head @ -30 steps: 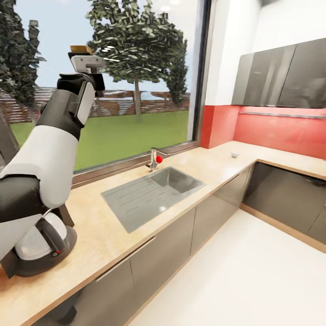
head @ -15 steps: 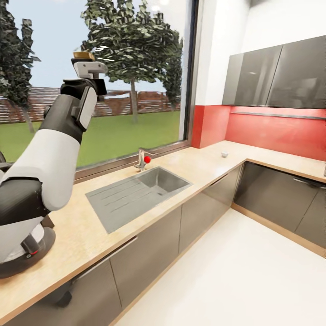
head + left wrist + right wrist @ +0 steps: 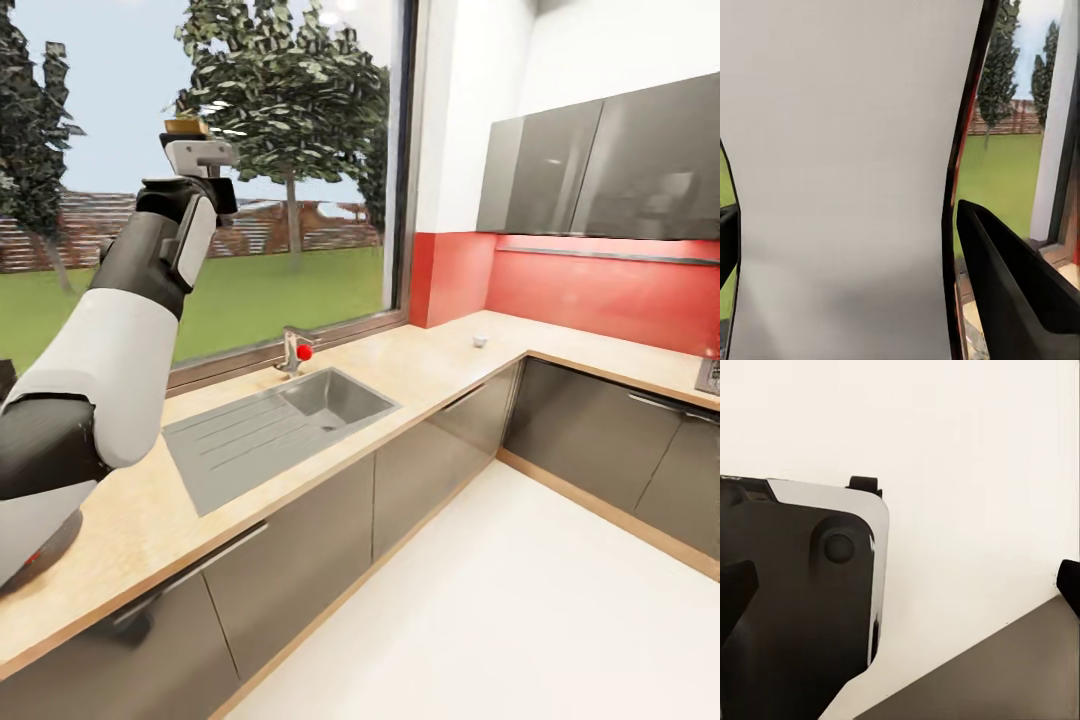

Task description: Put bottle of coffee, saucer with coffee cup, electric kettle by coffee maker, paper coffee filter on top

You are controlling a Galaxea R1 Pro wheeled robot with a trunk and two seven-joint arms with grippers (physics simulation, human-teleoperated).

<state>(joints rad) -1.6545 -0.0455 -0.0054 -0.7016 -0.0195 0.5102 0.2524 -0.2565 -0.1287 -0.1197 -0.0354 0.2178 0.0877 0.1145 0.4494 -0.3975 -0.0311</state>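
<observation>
One item in transit — left tool point(image 3: 192, 140) raised, clenched on the bottle of coffee point(image 3: 840, 180). View has panned right along the bench point(image 3: 420, 365) since a second ago; coffee maker mostly hidden. Right tool: state unclear.

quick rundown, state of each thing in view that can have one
left gripper: raised high in front of the window, shut on a brown-topped object
brown-topped object: held at the gripper's tip; a broad white surface sits between the jaws in the left wrist view
sink: empty, no water running from the tap
wall cabinets: doors closed
base cabinets: doors closed
right gripper: jaws apart
</observation>
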